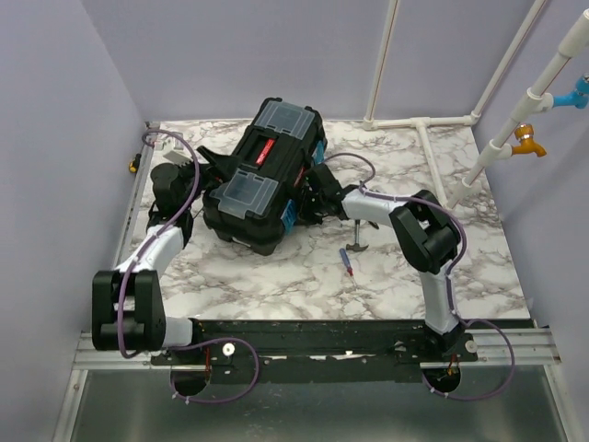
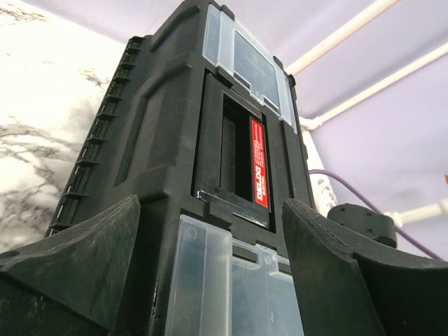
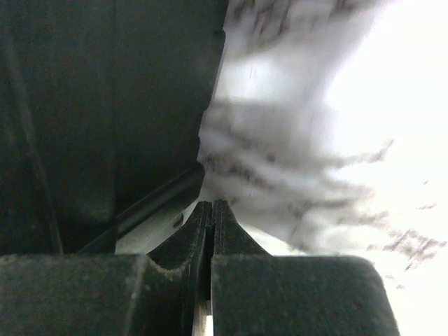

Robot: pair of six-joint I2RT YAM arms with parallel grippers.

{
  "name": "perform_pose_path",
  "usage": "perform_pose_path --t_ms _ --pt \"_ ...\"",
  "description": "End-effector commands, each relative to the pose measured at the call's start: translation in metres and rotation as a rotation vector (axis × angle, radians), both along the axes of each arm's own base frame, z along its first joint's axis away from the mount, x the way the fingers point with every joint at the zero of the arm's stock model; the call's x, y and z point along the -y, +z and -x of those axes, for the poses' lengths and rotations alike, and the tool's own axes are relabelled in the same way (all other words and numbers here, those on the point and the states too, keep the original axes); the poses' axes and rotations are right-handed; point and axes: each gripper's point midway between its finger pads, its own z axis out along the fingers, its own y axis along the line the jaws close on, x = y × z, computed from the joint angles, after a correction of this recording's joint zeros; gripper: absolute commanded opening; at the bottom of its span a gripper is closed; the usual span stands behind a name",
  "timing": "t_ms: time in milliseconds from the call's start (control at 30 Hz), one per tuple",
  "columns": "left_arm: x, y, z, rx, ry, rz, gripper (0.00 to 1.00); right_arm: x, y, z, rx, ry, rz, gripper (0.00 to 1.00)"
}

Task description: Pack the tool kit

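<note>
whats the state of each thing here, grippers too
toolbox: lid shut, lying on the table
left gripper: open, fingers beside the toolbox
right gripper: shut, holding nothing
screwdriver: loose on the table, unpacked
hammer: loose on the table, beside the screwdriver

i saw the toolbox [image 1: 262, 175] lying on the surface [image 1: 276, 276], a hammer [image 1: 358, 241] and screwdriver [image 1: 348, 264] before its right side.
</note>
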Motion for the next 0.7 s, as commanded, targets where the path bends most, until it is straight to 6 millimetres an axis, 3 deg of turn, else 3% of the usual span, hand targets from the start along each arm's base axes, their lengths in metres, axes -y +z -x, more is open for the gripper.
perform_pose_path --t_ms 0,100,200,333,467,533,667 --pt "0.1 -0.074 0.057 -0.498 -0.406 0.215 0.8 -0.041 0.082 -0.08 0.224 0.01 -0.227 0.01" --pt "0.11 -0.059 0.041 -0.47 -0.42 0.214 0.8 -0.02 0.095 -0.105 0.248 -0.015 -0.186 0.01" --pt "0.1 -0.042 0.033 -0.42 -0.359 0.163 0.82 0.01 0.114 -0.118 0.298 -0.04 -0.148 0.03" --pt "0.061 -0.023 0.022 -0.342 -0.214 0.106 0.88 0.057 0.151 -0.117 0.434 -0.055 -0.06 0.08" --pt "0.02 0.009 0.021 -0.191 -0.057 0.056 0.97 0.109 0.194 -0.112 0.586 -0.108 0.078 0.1" --pt "0.0 0.025 0.026 -0.11 0.033 -0.014 0.99 0.14 0.213 -0.109 0.656 -0.175 0.164 0.1" --pt "-0.046 0.034 0.035 0.011 0.236 -0.191 0.98 0.203 0.243 -0.091 0.798 -0.387 0.299 0.08"
